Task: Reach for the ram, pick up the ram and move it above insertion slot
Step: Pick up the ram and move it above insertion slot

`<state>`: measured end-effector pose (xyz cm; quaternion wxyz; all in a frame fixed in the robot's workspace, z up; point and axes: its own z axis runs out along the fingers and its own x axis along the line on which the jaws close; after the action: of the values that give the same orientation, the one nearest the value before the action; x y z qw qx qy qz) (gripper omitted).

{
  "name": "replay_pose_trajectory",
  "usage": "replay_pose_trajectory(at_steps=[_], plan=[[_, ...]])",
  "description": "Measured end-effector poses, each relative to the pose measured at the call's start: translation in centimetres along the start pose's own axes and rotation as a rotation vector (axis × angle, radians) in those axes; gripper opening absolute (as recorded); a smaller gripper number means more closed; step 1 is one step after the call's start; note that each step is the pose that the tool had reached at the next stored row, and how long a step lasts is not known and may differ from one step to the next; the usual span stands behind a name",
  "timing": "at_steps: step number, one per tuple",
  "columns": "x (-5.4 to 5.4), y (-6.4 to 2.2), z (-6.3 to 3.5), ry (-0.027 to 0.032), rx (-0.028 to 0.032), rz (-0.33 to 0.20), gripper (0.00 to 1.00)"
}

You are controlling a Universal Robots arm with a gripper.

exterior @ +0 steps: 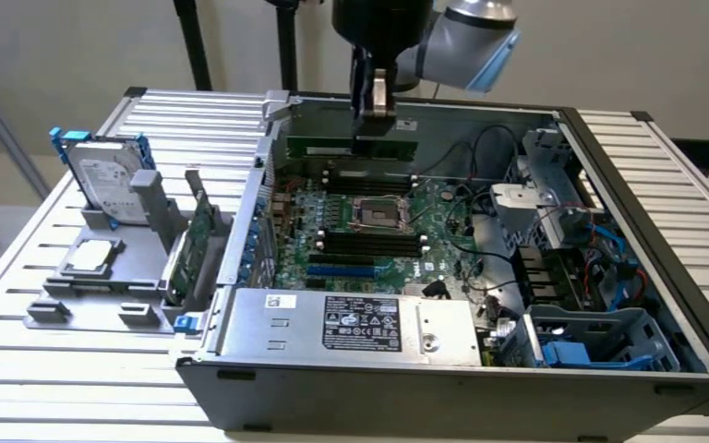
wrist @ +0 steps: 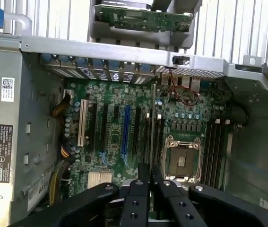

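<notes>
light: you get even, soft, bright indoor light | shadows: weak, deepest inside the computer case (exterior: 650, 305) by the drive bays | glare: pale sheen on the ribbed metal table (exterior: 34, 369) and power supply (exterior: 354, 323) | focus: wrist view looks soft, and the black gripper (wrist: 149, 172) up close is blurred

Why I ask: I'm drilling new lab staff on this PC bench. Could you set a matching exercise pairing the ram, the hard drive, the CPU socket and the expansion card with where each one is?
Things:
1. ram
2. hard drive
3. CPU socket
4. expansion card

Places:
A. middle of the motherboard
B. gripped in the claw, over the open case
C. outside the case, upright in a grey stand, at the exterior view's far left
D. outside the case, on edge just beside its wall

Pairs: 1-B, 2-C, 3-A, 4-D
</notes>
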<state>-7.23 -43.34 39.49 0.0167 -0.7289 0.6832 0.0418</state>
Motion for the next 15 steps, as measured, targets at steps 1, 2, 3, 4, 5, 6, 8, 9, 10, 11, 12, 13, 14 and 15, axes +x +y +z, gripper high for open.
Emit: replay_pose_trajectory(at_steps=[1,2,3,4,5,6,8,9,10,11,12,13,14,15], plan=[[-0.1,-0.34,0.02,0.0,0.0,0.0,0.14],[-0.2,-0.7,0.05,-0.0001,0.0001,0.0,0.14],[-0.2,-1.08,0.07,-0.0001,0.0001,0.0,0.14],[-0.3,-1.44,0.08,0.0,0.0001,0.001,0.14],[-0.3,-1.75,0.1,0.0,0.0002,0.002,0.14],[-0.4,-2.01,0.13,-0.0002,0.0004,0.004,0.14],[-0.5,-2.44,0.18,-0.0003,0.0009,0.011,0.14],[-0.5,-2.62,0.2,-0.0004,0.0013,0.015,0.14],[-0.5,-2.78,0.23,-0.0006,0.0016,0.02,0.14],[-0.6,-2.92,0.26,-0.0008,0.0021,0.025,0.14],[-0.6,-3.05,0.28,-0.001,0.0026,0.031,0.14],[-0.6,-3.18,0.31,-0.0013,0.0032,0.037,0.14],[-0.6,-3.27,0.34,-0.0016,0.0038,0.044,0.14],[-0.6,-3.35,0.35,-0.0018,0.0044,0.051,0.14]])
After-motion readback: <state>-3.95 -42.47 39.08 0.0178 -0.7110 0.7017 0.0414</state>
